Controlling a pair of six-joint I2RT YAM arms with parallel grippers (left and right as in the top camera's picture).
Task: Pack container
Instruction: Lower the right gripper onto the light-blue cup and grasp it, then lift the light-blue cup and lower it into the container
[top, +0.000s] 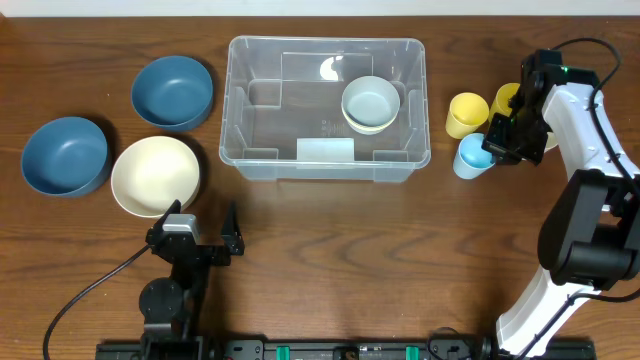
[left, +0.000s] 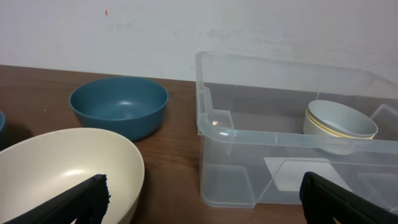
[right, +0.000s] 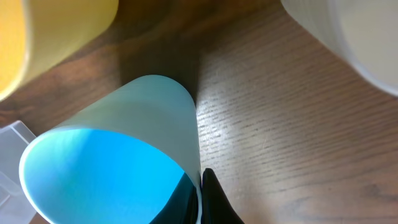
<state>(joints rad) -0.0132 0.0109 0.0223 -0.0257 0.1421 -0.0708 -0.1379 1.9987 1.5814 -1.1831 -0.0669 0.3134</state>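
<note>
The clear plastic container (top: 325, 160) stands at the table's middle back, with a pale bowl (top: 371, 104) inside at its right. It also shows in the left wrist view (left: 249, 134) with that bowl (left: 339, 124). My right gripper (top: 497, 140) is shut on the rim of a light blue cup (top: 470, 157), one finger inside and one outside (right: 199, 193); the cup (right: 118, 149) stands right of the container. My left gripper (top: 200, 232) is open and empty, near the front, beside the cream bowl (top: 155, 176).
Two dark blue bowls (top: 172, 91) (top: 64, 155) lie left of the container. A yellow cup (top: 466, 113) and another yellow cup (top: 506, 100), partly behind the right arm, stand right of it. A pale cup edge (right: 348, 37) shows in the right wrist view.
</note>
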